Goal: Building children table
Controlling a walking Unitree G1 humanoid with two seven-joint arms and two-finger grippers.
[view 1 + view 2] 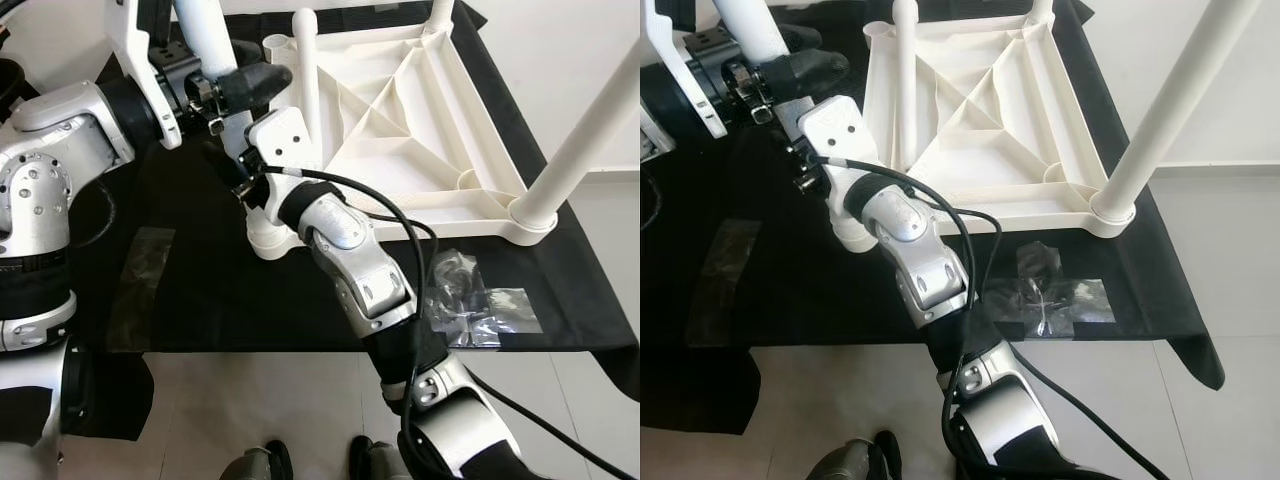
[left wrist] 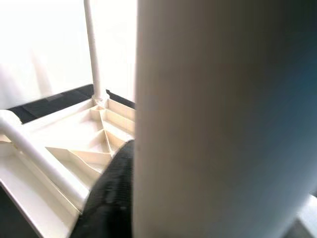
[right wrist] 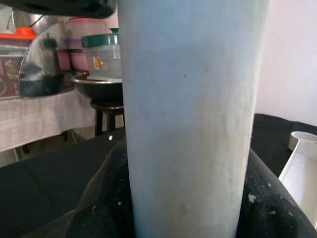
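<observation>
White plastic table (image 1: 400,110) lies upside down on a black cloth (image 1: 200,290). Left end effector (image 1: 245,85) and right end effector (image 1: 235,170) both pinch the near-left leg (image 1: 750,25).

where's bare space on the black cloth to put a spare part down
Free: the black cloth between the flat plastic sheet on the left and the crumpled plastic bag, though the right arm crosses above it. Crowded: the near-left corner of the upturned table top, where the left gripper and right gripper hold a white leg.
</observation>
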